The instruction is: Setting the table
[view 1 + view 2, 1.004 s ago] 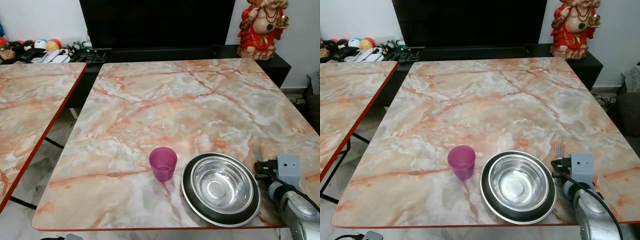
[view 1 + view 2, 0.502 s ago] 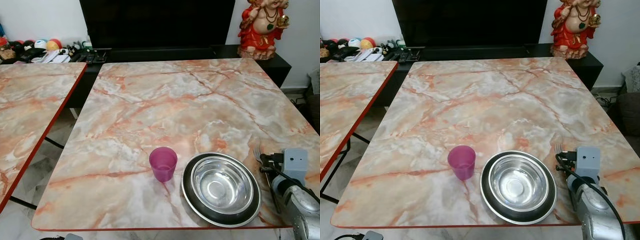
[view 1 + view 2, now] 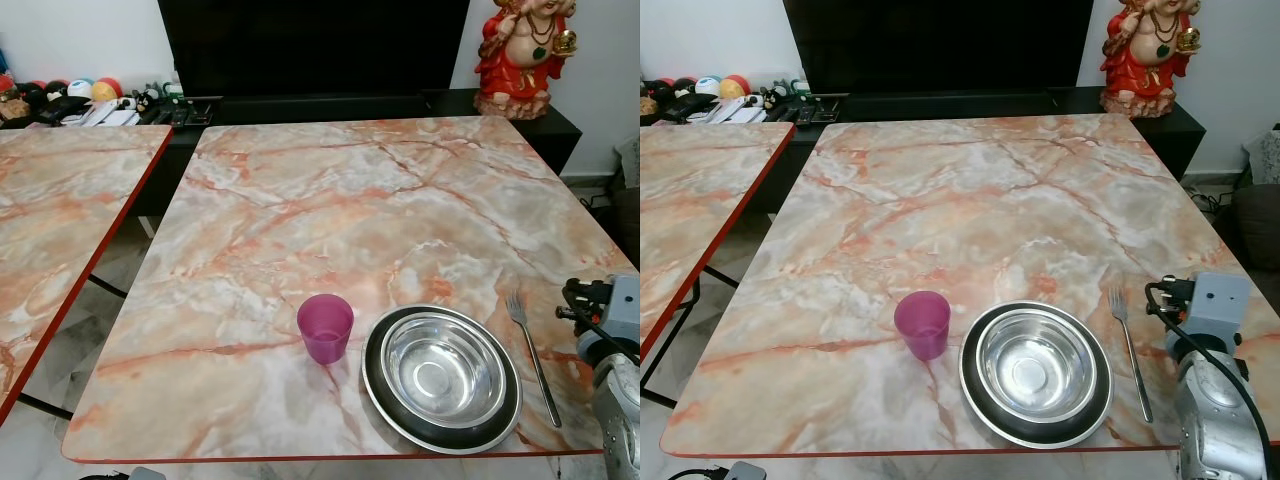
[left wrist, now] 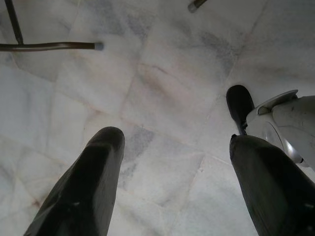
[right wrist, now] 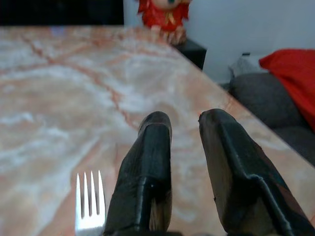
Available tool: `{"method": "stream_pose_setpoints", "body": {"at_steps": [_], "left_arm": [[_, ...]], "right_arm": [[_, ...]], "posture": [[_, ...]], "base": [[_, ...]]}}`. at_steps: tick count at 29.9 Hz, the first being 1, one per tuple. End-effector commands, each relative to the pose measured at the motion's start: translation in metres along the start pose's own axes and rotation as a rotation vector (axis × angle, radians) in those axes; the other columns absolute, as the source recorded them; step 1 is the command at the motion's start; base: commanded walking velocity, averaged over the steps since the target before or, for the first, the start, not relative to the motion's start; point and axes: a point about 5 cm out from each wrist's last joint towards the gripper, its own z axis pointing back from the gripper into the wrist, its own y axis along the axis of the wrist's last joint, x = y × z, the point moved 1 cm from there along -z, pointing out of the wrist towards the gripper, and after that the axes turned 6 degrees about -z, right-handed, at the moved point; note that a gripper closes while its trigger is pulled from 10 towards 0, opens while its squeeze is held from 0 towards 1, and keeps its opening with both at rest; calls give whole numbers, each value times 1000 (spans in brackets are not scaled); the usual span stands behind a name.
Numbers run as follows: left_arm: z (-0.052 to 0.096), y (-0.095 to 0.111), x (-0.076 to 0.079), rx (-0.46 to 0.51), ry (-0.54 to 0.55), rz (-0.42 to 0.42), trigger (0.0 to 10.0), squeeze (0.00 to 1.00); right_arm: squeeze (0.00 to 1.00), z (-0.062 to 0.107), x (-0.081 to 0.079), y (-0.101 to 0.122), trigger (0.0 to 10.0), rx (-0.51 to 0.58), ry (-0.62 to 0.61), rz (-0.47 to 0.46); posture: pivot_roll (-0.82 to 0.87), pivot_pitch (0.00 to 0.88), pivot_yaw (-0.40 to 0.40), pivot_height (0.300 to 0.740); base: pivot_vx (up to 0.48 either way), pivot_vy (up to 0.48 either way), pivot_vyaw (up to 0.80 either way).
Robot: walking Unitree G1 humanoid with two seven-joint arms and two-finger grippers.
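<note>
A pink plastic cup (image 3: 325, 328) stands near the front edge of the marble-patterned table (image 3: 380, 200). Just right of it a steel bowl (image 3: 440, 365) sits in a black plate (image 3: 374, 385). A metal fork (image 3: 533, 345) lies flat to the right of the plate, tines pointing away from me. My right gripper (image 5: 184, 120) hovers low over the table's right edge, a little right of the fork, open with nothing between its fingers; the fork's tines (image 5: 89, 201) show beside it. My left gripper (image 4: 172, 142) hangs open over the floor.
A second marble table (image 3: 60, 220) stands to the left across a narrow gap. Behind are a dark TV cabinet (image 3: 320, 105), a red statue (image 3: 520, 55) and small clutter (image 3: 80, 95). A grey sofa with a red cloth (image 5: 275, 98) lies past the right edge.
My right gripper has drawn away to the right, off the fork. The fork now lies by itself beside the plate. Cup and bowl have not moved.
</note>
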Motion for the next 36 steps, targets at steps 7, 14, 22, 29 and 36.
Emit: {"method": "stream_pose_setpoints", "body": {"at_steps": [7,14,22,29,36], "left_arm": [[4,-9,-17,-30,104,304,10000,0],[3,-12,-13,-35,105,299,10000,0],[-1,-2,-2,-21,78,289,10000,0],[-4,2,5,-24,46,245,10000,0],[-2,-5,6,-41,51,255,10000,0]], "right_arm": [[0,10,-17,23,10000,127,46,-52],[0,8,-18,36,10000,171,51,-44],[0,6,-25,37,10000,165,75,-42],[0,6,-28,37,10000,168,86,-41],[0,11,-37,34,10000,183,137,-5]], "posture": [[-32,81,65,740],[-45,28,40,740],[-58,0,20,740],[-63,0,29,740],[-58,0,27,740]], "base": [[0,0,0],[0,0,0],[0,0,0],[0,0,0],[0,0,312]]}}
